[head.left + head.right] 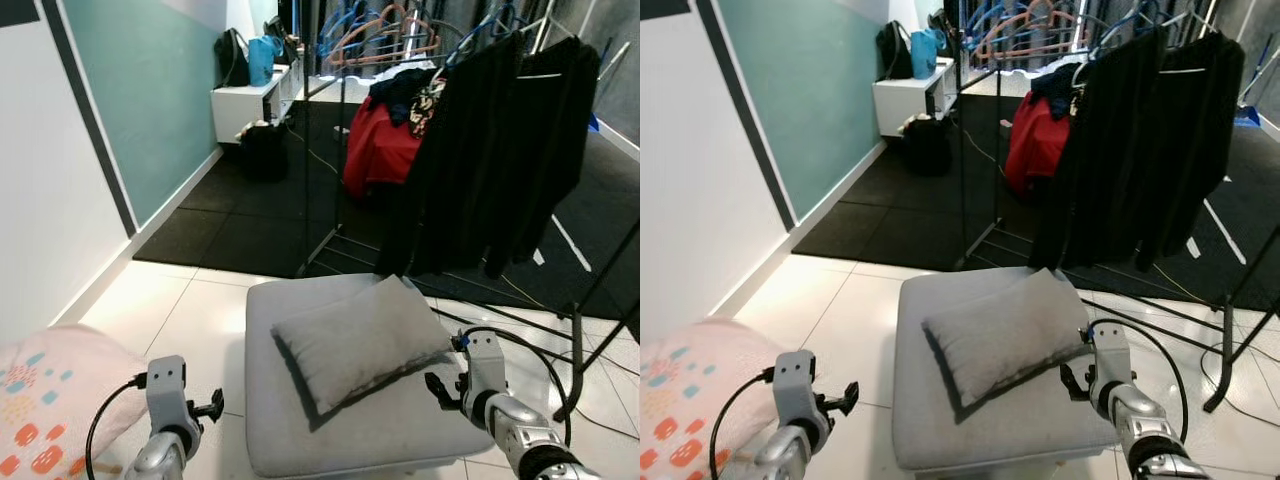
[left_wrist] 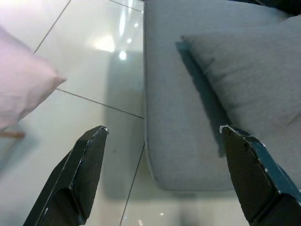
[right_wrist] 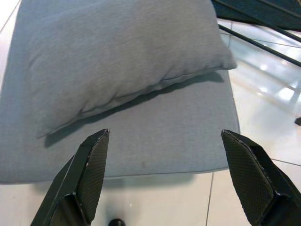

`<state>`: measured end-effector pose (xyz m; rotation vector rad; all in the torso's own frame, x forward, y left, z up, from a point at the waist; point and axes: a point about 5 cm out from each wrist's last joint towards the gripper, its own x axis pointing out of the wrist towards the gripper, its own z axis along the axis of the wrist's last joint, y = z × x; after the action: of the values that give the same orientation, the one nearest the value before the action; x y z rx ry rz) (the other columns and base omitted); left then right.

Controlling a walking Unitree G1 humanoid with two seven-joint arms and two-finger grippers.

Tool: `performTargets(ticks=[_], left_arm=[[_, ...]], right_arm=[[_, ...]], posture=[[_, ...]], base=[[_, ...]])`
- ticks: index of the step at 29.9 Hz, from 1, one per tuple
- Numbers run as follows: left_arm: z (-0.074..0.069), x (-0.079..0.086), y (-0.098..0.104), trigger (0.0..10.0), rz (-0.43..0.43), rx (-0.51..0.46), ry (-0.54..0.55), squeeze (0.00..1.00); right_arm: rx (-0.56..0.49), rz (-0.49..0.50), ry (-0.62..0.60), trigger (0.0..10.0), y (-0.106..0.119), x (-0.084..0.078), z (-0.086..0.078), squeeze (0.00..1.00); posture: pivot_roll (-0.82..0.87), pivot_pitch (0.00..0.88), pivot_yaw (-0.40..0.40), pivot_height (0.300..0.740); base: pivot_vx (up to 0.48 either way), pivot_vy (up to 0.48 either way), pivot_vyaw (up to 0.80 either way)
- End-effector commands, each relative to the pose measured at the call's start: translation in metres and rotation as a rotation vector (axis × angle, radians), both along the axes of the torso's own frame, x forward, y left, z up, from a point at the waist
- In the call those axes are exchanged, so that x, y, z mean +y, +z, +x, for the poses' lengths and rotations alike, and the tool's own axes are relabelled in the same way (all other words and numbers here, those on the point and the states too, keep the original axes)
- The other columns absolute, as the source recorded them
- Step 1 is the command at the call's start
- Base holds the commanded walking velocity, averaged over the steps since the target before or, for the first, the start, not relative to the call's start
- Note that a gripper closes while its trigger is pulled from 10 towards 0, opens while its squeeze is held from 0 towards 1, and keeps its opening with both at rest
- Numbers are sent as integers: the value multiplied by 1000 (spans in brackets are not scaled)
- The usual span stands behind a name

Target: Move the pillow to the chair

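Observation:
A grey pillow (image 1: 362, 341) lies flat and slightly askew on the seat of a low grey padded chair (image 1: 285, 425). My right gripper (image 3: 164, 133) is open just off the chair's right front corner and looks across the seat at the pillow (image 3: 122, 61). My left gripper (image 2: 163, 128) is open too, low at the chair's left front edge (image 2: 164, 141), above the tile floor. Neither gripper touches the pillow or holds anything. My left arm (image 1: 168, 405) and right arm (image 1: 490, 385) flank the chair.
A pink patterned cushion (image 1: 45, 400) lies at my near left. Behind the chair a metal clothes rack (image 1: 480, 150) holds dark garments, and its legs and black cables (image 1: 545, 335) cross the floor on the right. White tiles lie on the left, a black mat (image 1: 250, 220) beyond.

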<state>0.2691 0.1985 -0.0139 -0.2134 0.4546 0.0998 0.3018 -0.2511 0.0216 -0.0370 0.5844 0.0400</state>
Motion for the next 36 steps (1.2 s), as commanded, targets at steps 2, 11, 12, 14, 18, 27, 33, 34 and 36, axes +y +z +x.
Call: performTargets(ticks=[2,11,12,14,18,27,33,34,36], left_arm=[[-2,6,-1,10000,13,11,2,0],[-2,9,4,10000,10,-46,5,0],[-2,10,4,10000,9,-49,14,0],[-3,12,4,10000,16,-46,27,0],[-3,13,4,10000,21,-44,29,0],[-3,17,5,10000,36,-44,32,0],[2,26,14,10000,61,-85,57,0],[5,31,19,10000,70,-105,72,0],[8,38,25,10000,79,-125,88,0]], right_arm=[[12,-1,7,10000,0,6,3,0],[31,-71,68,10000,-3,12,3,0],[35,-72,66,10000,-4,11,1,0],[41,-71,56,10000,-4,8,0,0],[49,-57,23,10000,-4,2,-2,0],[72,-53,-2,10000,-7,-1,-5,0],[73,-49,-4,10000,-7,-1,-5,0],[72,-46,-7,10000,-7,-1,-5,0],[69,-43,-8,10000,-7,-1,-5,0]], posture=[[-214,0,-2,740],[-191,0,-16,740],[-191,0,-16,740],[-192,0,-18,740],[-195,0,-18,740],[-190,0,-11,735],[-184,0,-3,715],[-181,0,0,710],[-175,0,2,705]], base=[[0,0,0],[0,0,0],[0,0,0],[0,0,0],[0,0,0],[0,0,0],[0,0,0],[0,0,0],[0,0,0]])
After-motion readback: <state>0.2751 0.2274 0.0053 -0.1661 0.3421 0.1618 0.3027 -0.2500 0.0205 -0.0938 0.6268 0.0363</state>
